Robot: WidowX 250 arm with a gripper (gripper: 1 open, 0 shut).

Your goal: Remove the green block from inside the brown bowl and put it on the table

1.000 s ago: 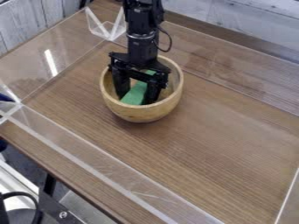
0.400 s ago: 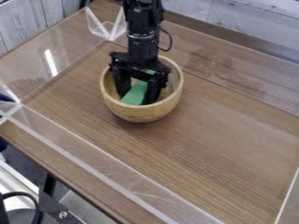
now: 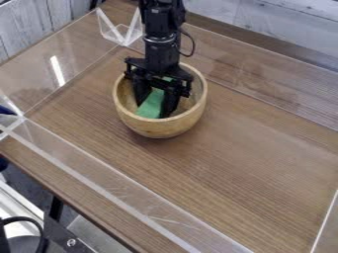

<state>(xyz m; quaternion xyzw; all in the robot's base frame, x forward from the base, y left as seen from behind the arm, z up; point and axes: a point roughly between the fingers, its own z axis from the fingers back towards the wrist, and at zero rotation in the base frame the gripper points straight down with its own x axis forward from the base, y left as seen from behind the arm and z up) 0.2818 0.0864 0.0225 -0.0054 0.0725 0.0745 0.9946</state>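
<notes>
Gripper (image 3: pixel 161 92) points straight down into the brown bowl (image 3: pixel 193 119), jaws closed on the green block (image 3: pixel 157 103). That block sits directly beneath, leaning on the inner wall, long axis running from near-left up to far-right above the table (image 3: pixel 251 168).

Surroundings beyond the tabletop

Pale wooden planks (image 3: pixel 40 22) fill the far left corner; a black cable (image 3: pixel 16 235) loops at near left, below a metal frame (image 3: pixel 30 203).
</notes>
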